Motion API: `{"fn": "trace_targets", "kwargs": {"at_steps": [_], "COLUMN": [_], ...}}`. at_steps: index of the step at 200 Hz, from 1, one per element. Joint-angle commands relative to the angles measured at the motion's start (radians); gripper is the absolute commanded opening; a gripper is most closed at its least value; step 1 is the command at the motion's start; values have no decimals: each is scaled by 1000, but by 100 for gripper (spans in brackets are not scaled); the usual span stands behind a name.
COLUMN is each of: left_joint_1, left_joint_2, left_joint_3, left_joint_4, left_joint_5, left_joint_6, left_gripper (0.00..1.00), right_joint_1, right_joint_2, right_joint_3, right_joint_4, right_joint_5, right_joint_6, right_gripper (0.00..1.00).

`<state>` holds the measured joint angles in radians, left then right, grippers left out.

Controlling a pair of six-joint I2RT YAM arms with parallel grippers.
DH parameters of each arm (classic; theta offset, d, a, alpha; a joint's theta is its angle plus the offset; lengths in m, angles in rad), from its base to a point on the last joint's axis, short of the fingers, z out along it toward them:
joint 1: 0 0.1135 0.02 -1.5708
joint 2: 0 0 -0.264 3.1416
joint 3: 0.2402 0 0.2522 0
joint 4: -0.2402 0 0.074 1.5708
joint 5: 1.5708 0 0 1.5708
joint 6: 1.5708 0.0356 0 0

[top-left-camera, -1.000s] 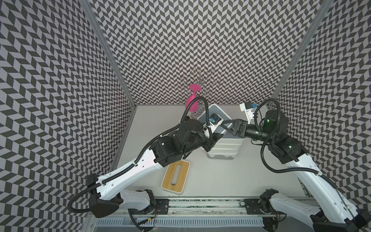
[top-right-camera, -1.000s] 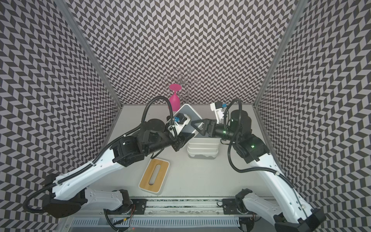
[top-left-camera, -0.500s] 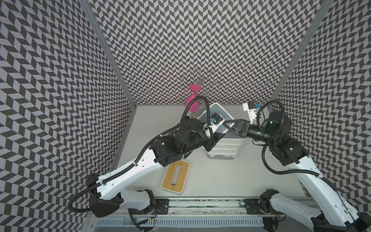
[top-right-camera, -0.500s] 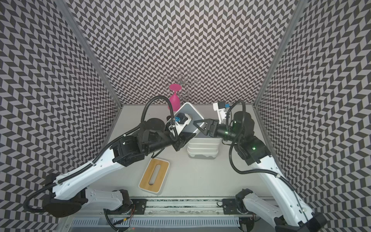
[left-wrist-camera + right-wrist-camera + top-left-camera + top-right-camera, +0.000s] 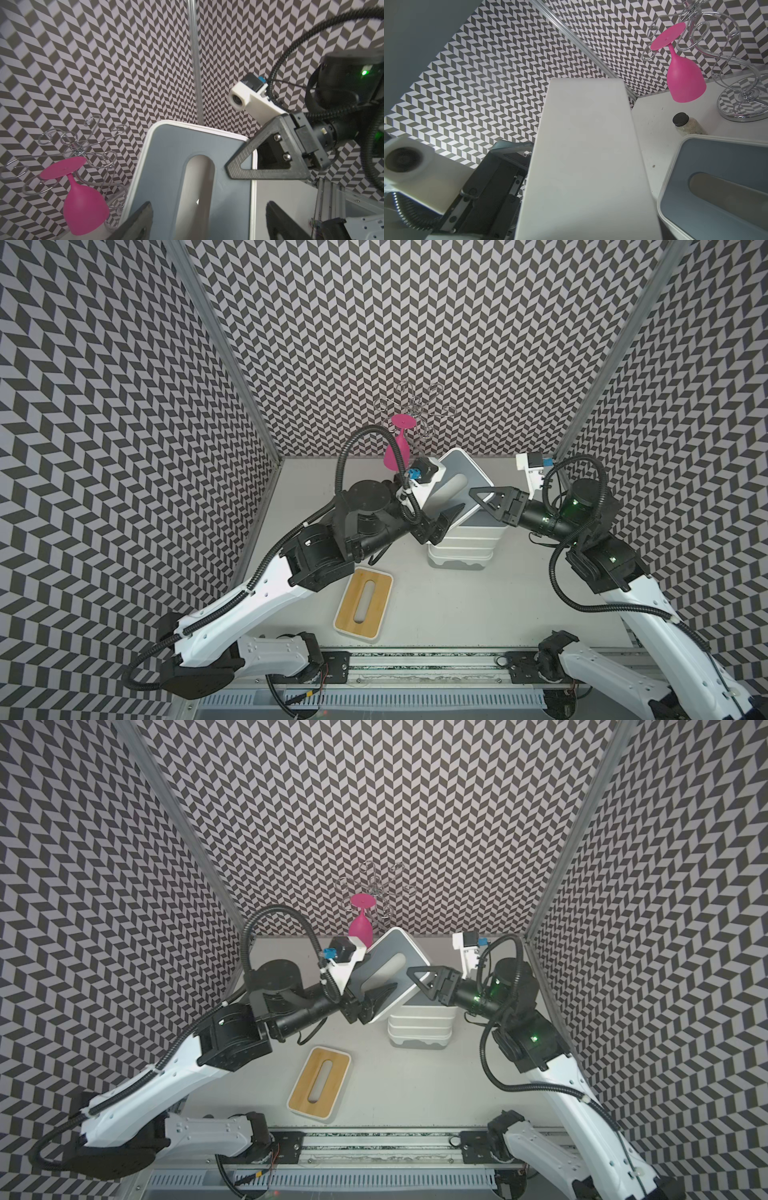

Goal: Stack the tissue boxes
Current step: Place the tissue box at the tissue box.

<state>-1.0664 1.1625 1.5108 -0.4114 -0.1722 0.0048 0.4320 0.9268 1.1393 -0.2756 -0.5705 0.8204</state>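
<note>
A grey-lidded tissue box [image 5: 451,485] [image 5: 390,959] [image 5: 176,166] hangs tilted above a stack of white tissue boxes [image 5: 461,556] [image 5: 419,1031]. My right gripper [image 5: 482,499] [image 5: 419,977] is shut on its edge, one finger [image 5: 268,166] lying over the lid. My left gripper [image 5: 446,518] [image 5: 207,207] stands open, its jaws either side of the box's near end. The stack's top box also has a grey lid [image 5: 716,187]. The held box's white side [image 5: 581,155] fills the right wrist view. A bamboo-lidded tissue box [image 5: 363,599] [image 5: 319,1079] lies alone on the table in front.
A pink goblet [image 5: 397,448] [image 5: 683,79] hangs upside down from a chrome wire rack [image 5: 415,410] [image 5: 741,99] at the back wall. A small dark-capped jar [image 5: 685,124] stands behind the stack. Patterned walls close in the left, the right and the back.
My left gripper has opened and let go of the grey-lidded box. My right gripper has moved in and shut on the box's edge, and it now holds the box alone.
</note>
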Motion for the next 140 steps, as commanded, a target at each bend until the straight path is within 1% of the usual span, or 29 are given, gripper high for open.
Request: {"fn": "trace_targets", "kwargs": {"at_steps": [1, 15, 29, 61, 75, 90, 93, 103, 140], "left_joint_1": [7, 26, 66, 192, 226, 252, 257, 267, 299], "left_joint_2": [-61, -70, -70, -82, -86, -88, -89, -88, -76], "left_joint_3": [-18, -25, -29, -87, -111, -141, -149, -172, -226], "left_joint_4": [81, 82, 74, 106, 114, 131, 139, 162, 214], "left_joint_5": [-64, -79, -75, 42, 56, 93, 102, 129, 172], "left_joint_6": [-76, -132, -187, -312, -362, -393, -424, -454, -508], "left_gripper": [90, 92, 93, 94, 94, 94, 94, 94, 95], "right_joint_1": [-10, -12, -12, -12, -13, -13, -13, -15, -25], "right_joint_2": [-45, -55, -67, -102, -123, -141, -145, -151, -179], "right_joint_3": [-11, -23, -37, -61, -77, -93, -96, -109, -154], "right_joint_4": [139, 157, 167, 163, 168, 171, 172, 175, 202], "right_joint_5": [61, 78, 95, 154, 188, 216, 220, 233, 296], "right_joint_6": [59, 83, 106, 141, 160, 180, 184, 202, 256], "right_gripper": [47, 47, 46, 46, 46, 47, 47, 48, 49]}}
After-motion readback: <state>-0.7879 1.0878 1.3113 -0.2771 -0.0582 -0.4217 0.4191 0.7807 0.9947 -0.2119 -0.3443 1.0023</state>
